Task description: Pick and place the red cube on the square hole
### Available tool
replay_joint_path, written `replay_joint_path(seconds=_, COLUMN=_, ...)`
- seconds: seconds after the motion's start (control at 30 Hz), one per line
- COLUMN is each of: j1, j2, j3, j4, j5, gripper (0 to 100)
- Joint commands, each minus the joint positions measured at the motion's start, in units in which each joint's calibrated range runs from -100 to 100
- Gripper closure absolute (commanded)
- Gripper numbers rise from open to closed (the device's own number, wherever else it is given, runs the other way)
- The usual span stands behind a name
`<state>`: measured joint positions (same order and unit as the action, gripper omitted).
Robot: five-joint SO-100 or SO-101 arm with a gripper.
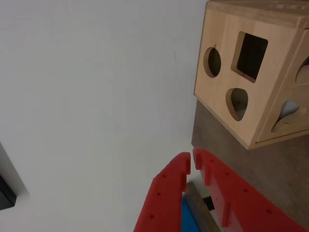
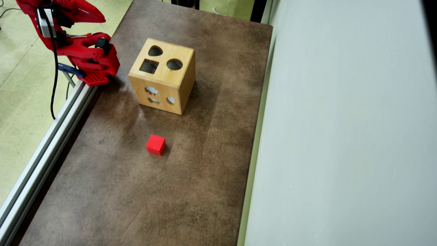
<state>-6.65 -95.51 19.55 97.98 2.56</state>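
Note:
The red cube lies alone on the brown table, in front of the wooden box in the overhead view; the wrist view does not show it. On the box's top face is the square hole, dark and empty, seen again in the wrist view as the square hole on the box. My gripper hangs folded back at the table's top left corner, far from the cube. In the wrist view the gripper is shut, its red tips nearly touching with nothing between them.
A round hole and a heart-like hole share the box's top face. An aluminium rail runs along the table's left edge. A pale wall panel borders the right side. The brown table stretches below the cube.

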Motion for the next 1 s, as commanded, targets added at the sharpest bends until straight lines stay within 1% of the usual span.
replay_joint_path(seconds=0.0, j1=-0.26, j2=0.18, j3=0.13, j4=0.01, j5=-0.10, gripper=98)
replay_joint_path(seconds=0.77, j1=-0.04, j2=1.20, j3=0.31, j4=0.01, j5=-0.15, gripper=98)
replay_joint_path(seconds=0.87, j1=2.12, j2=2.39, j3=0.13, j4=0.01, j5=-0.15, gripper=98)
replay_joint_path(seconds=0.97, j1=6.05, j2=7.91, j3=-0.94, j4=0.01, j5=-0.15, gripper=98)
